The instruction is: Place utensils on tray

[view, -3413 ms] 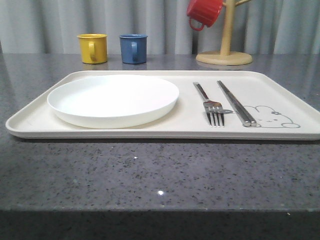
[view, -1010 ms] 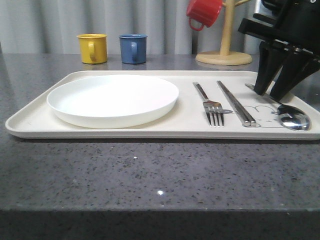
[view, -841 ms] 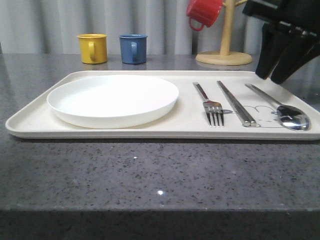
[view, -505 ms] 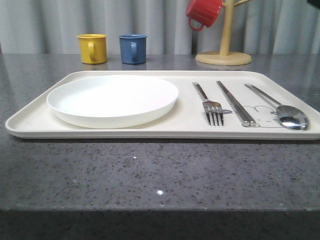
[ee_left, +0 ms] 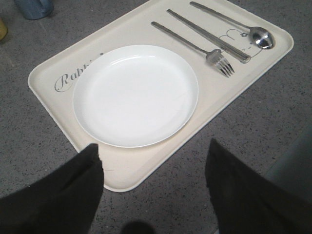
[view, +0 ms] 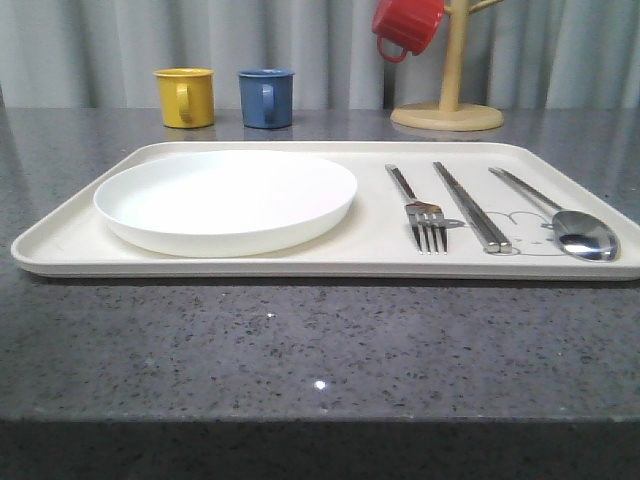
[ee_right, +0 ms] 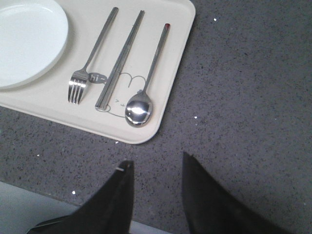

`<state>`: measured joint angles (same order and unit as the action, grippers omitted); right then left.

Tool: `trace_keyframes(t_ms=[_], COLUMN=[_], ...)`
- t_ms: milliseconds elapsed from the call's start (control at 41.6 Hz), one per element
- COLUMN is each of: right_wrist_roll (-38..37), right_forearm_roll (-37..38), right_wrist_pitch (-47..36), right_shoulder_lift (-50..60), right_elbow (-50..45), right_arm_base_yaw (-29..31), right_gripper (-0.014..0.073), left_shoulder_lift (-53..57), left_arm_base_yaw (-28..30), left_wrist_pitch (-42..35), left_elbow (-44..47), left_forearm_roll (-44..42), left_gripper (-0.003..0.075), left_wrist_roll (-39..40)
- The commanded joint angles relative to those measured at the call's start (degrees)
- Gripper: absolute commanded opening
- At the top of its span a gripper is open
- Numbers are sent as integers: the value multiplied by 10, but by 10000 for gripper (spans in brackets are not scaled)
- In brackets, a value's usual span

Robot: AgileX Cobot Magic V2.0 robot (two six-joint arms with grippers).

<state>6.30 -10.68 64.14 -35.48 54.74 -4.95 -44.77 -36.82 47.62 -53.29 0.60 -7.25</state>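
On the cream tray (view: 250, 265), a white plate (view: 226, 198) sits at nine o'clock; fork (view: 420, 208), chopsticks (view: 470, 205) and spoon (view: 560, 215) lie side by side toward three o'clock. The left claw (ee_left: 153, 195) and right claw (ee_right: 156, 195) hang apart and empty above the speckled bench (view: 320, 350). The placing looks complete; no further utensil seems left to fetch.
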Motion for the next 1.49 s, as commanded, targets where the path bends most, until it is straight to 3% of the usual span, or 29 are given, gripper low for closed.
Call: trace_keyframes(t_ms=[0,216,601,673,841,913,1346,1466], right_wrist_roll=[6,-40,-47,-47,-47,-47,-47,-47], right_forearm_roll=[7,54,63,63,63,63,57,58], right_wrist_pitch=[-42,-39,-28,-25,-26,-34,-33,-32], right_shoulder_lift=[63,140,143,143,143,143,143,143], right_elbow=[-31,-76,-78,-78,-78,-78,-78,-78], right_arm_base_yaw=[1,2,2,2,2,2,2,2], right_gripper=[275,275,265,210,-64,-64,-68,-68], left_shoulder_lift=[3,3,1,1,1,1,18,86], left_arm_base_yaw=[-4,-4,-4,-4,-4,-4,-2,95], left_wrist_pitch=[-43,-43,-43,-43,-43,-43,-48,-131], left_elbow=[-15,-15,-15,-15,-15,-15,-6,65], left_forearm_roll=[4,4,4,4,4,4,4,-1], left_gripper=[439,439,419,351,53,-22,-20,-20], left_wrist_roll=[4,4,4,4,4,4,4,4])
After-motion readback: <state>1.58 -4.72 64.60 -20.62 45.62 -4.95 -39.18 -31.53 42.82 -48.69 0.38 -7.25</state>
